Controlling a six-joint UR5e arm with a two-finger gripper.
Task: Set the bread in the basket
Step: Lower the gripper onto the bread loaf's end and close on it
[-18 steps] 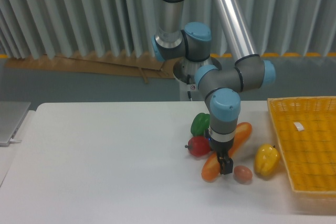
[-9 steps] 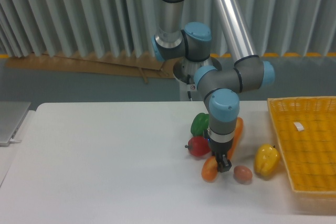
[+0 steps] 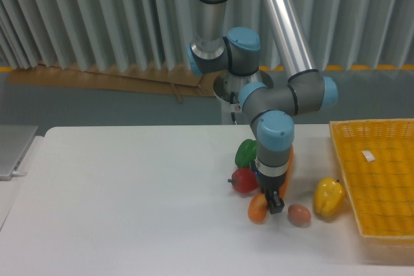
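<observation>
Fixed camera: my pincer [image 3: 275, 203] is pinching the bread [image 3: 259, 207] near its near end. In the last second the loaf swung from slanted-right to nearly upright behind my wrist, so the grasp holds. It's left of the basket [image 3: 378, 224], well apart; carry right next.

Bread [image 3: 258, 208]: long orange-brown toy baguette w/ rounded ends, mostly hidden behind the arm; only its lower end and a sliver of the upper part near the wrist showed. It sat steeply tilted, almost end-on, toward the worktop's front edge, right of center. Basket [image 3: 378, 185]: large rectangular yellow-orange woven tray, low rim, small white tag inside near the back. It lay flat at the worktop's right edge, well apart from the bread.
</observation>
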